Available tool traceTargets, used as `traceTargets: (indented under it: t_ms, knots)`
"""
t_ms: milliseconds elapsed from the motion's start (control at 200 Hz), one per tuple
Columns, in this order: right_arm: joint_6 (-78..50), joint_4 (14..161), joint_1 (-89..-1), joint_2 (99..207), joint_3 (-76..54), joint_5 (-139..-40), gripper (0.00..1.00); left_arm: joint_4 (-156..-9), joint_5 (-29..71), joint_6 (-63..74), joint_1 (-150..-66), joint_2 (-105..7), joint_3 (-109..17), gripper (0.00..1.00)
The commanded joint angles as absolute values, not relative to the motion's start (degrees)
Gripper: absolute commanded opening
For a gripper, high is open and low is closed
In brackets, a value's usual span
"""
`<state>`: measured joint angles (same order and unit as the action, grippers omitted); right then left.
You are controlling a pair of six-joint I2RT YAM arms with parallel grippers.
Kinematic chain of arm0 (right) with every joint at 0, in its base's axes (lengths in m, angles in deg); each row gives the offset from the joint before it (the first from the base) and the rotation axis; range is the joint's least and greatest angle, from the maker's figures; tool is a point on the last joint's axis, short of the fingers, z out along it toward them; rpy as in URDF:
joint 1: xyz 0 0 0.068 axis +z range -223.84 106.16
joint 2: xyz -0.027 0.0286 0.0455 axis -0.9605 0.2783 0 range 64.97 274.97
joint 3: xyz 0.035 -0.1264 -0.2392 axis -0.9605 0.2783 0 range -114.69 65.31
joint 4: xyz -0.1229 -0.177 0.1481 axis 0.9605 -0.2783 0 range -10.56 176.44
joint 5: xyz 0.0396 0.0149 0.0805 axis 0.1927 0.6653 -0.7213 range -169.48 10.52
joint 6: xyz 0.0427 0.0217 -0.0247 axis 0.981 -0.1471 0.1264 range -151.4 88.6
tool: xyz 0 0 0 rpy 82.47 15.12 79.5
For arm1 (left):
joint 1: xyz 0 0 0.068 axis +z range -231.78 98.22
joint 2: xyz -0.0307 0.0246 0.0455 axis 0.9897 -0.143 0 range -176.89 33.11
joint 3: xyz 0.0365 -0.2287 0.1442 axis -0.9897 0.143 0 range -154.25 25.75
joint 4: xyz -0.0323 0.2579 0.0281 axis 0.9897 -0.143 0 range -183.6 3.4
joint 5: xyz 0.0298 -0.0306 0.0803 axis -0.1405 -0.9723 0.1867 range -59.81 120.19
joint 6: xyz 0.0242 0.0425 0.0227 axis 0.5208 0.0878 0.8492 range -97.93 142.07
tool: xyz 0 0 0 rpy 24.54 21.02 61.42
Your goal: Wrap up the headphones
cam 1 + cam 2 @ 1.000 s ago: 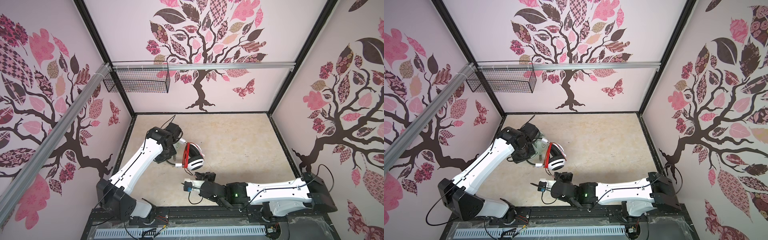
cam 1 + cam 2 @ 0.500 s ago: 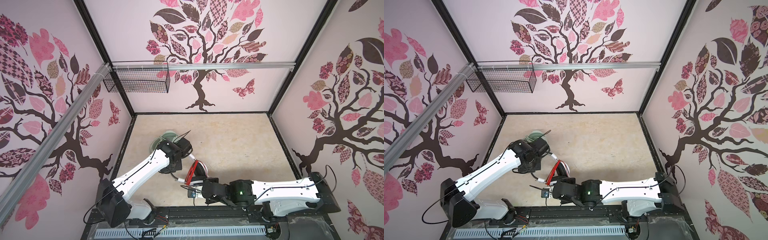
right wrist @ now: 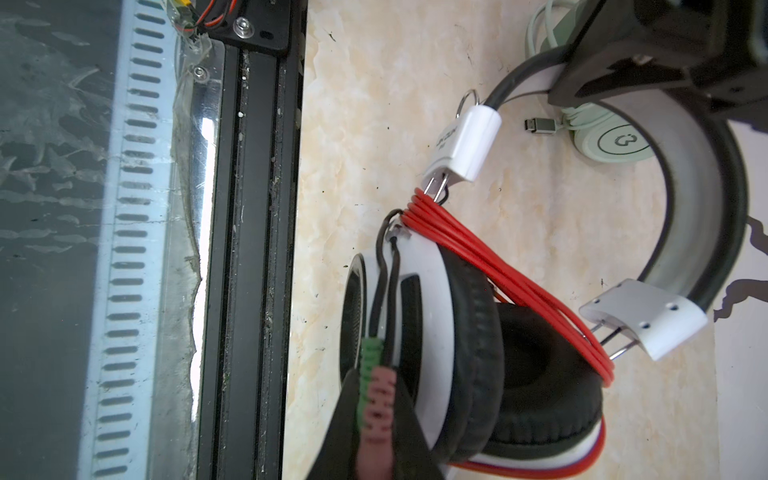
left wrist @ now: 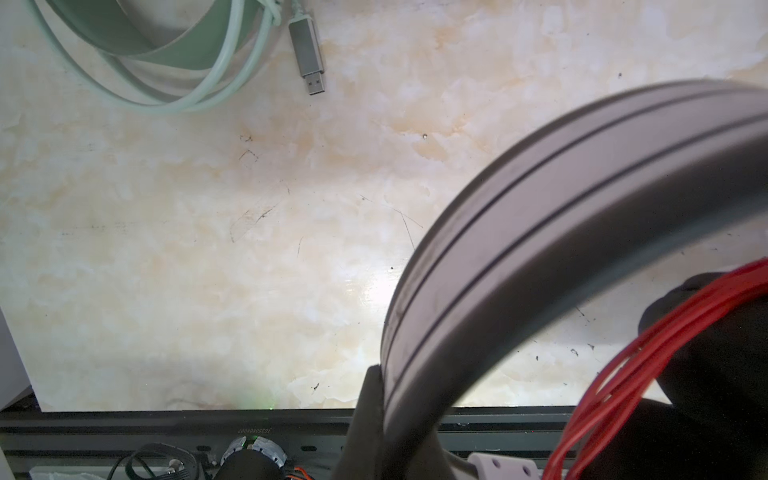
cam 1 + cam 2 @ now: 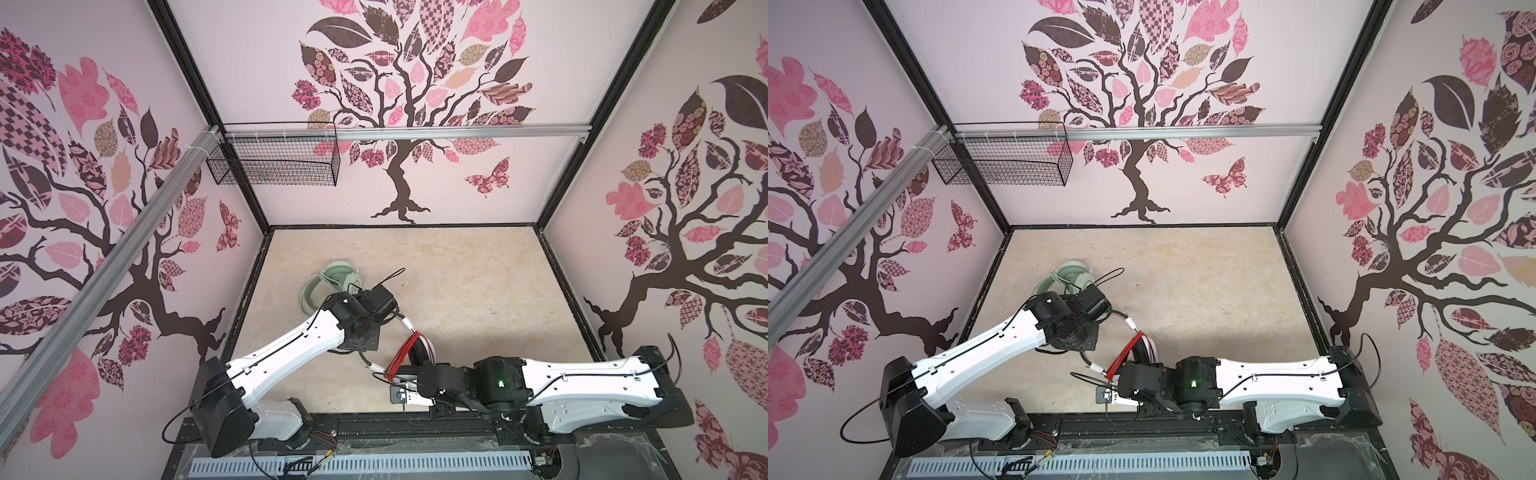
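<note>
Whereas the left pincer (image 3: 582,89) clamped the headband (image 3: 702,199) of the white-and-black headset (image 3: 436,332), held near the front edge of the bench (image 5: 478,270) with its red cable (image 3: 519,282) looped across, the right pincer (image 3: 374,382) gripped its plugs (image 3: 380,415); the mint-green headset (image 5: 347,277) lay farther back.

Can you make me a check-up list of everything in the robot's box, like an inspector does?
Surface: beige marbled tabletop, lightly scuffed.
Job's things: white and black headset near the front edge; mint-green headset farther back on the left.
Clutter: nothing seen.
Grippers: left gripper shut on the white and black headset's headband; right gripper shut on the jack plugs.
Cables: red cable looped across its headset; pale green cable coiled by the mint one, USB plug lying on the table.
Surroundings: tree-patterned walls; wire basket on the back wall.
</note>
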<state>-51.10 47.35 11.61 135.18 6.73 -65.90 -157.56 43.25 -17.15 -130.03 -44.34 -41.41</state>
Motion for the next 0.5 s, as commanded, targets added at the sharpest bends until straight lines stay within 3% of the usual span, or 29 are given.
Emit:
traceTargets:
  t_ms: [0,135,495]
  knots:
    - [-52.5,45.9,12.0,134.0,2.6,-65.8,0.01,-158.2,47.5,-14.2,-130.9,-44.6,-40.2,0.0]
    - [-53.6,47.0,12.0,134.4,2.6,-64.6,0.05,-158.9,48.6,-14.2,-133.6,-45.8,-40.4,0.0]
    - [-55.4,49.9,10.2,134.5,4.3,-61.9,0.06,-159.6,48.4,-14.4,-136.1,-45.8,-41.4,0.0]
